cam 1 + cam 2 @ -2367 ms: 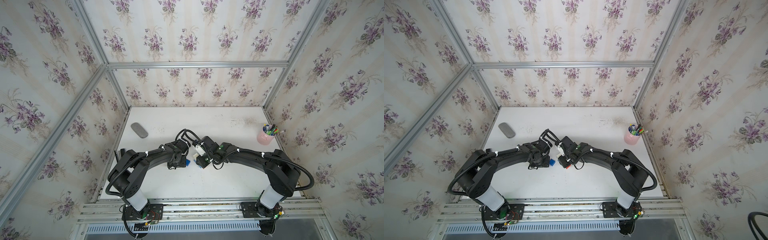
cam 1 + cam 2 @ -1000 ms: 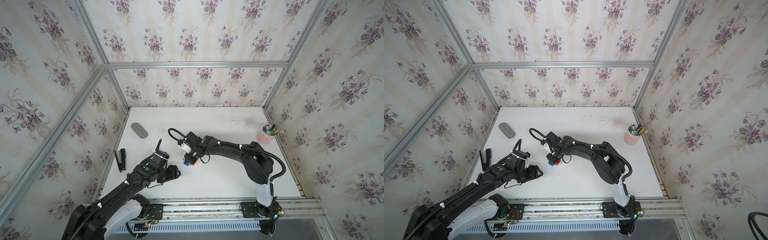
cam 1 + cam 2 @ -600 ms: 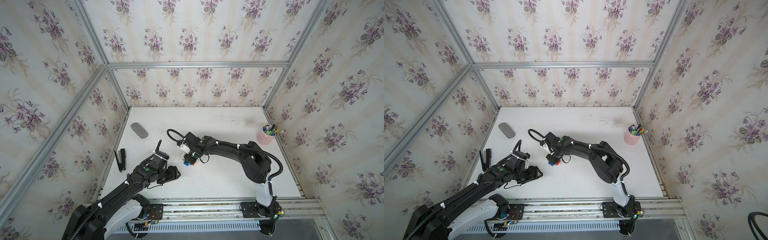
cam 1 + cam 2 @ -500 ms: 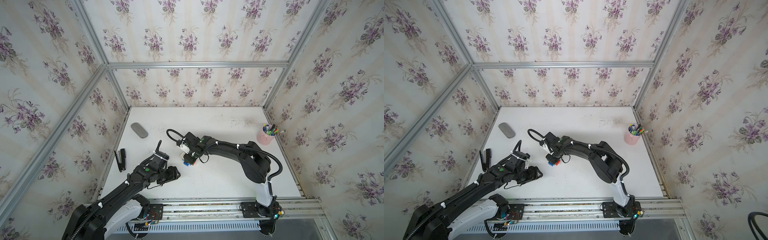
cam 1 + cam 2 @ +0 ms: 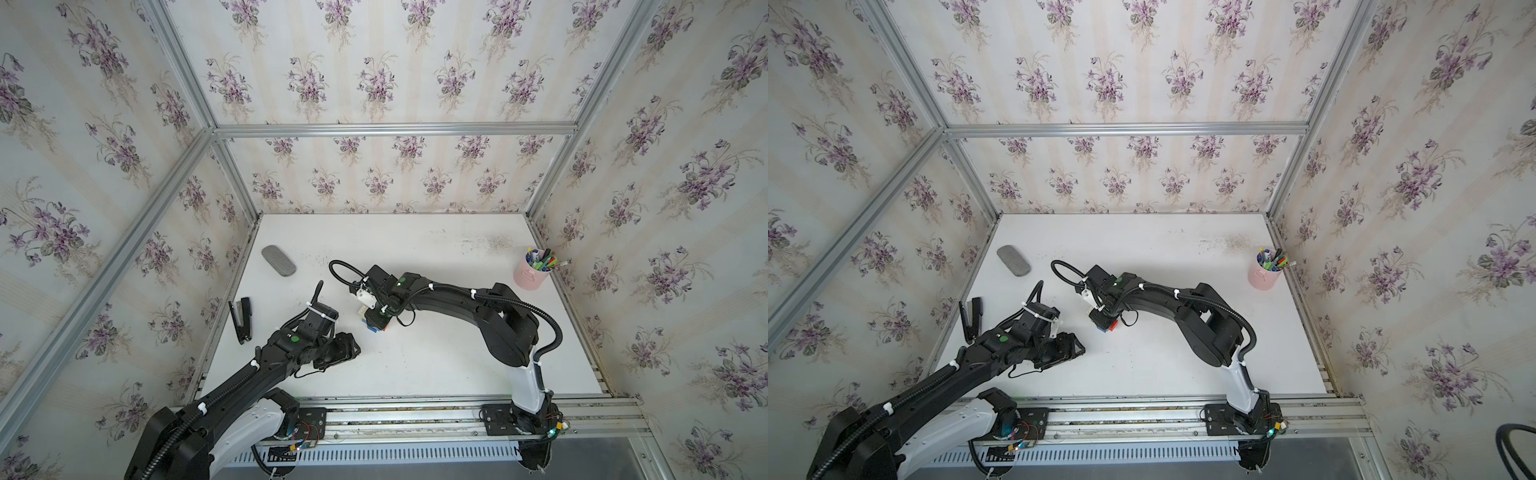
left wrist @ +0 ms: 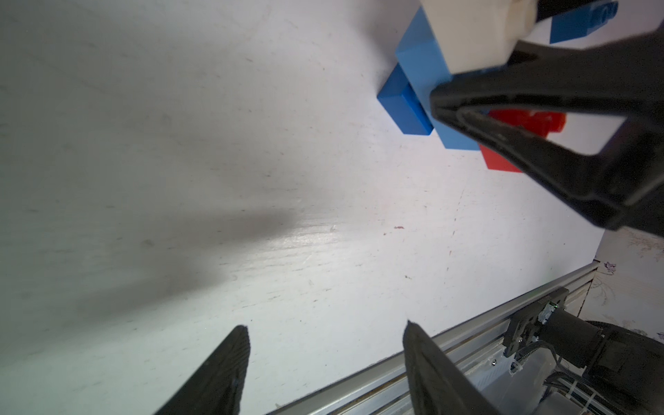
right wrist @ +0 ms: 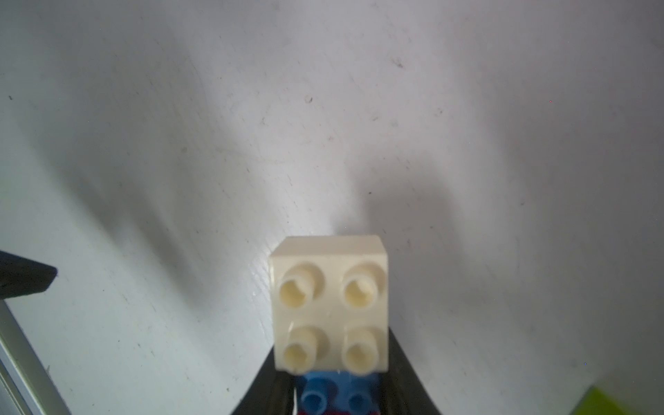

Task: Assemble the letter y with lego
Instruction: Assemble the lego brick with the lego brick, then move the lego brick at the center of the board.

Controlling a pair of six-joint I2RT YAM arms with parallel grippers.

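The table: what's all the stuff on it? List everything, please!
white brick: one, cream-white, table's middle
light blue brick: one, joined to the white one
dark blue bricks: two, one against the light blue, one behind the right gripper's fingers
red brick: one, same cluster
green brick: one, lime, only a corner visible
pad: one, grey, far left
stapler: one, black, left edge
cup of pens: one, pink, far right
table: one, white
left gripper: open, empty
right gripper: shut on the white brick
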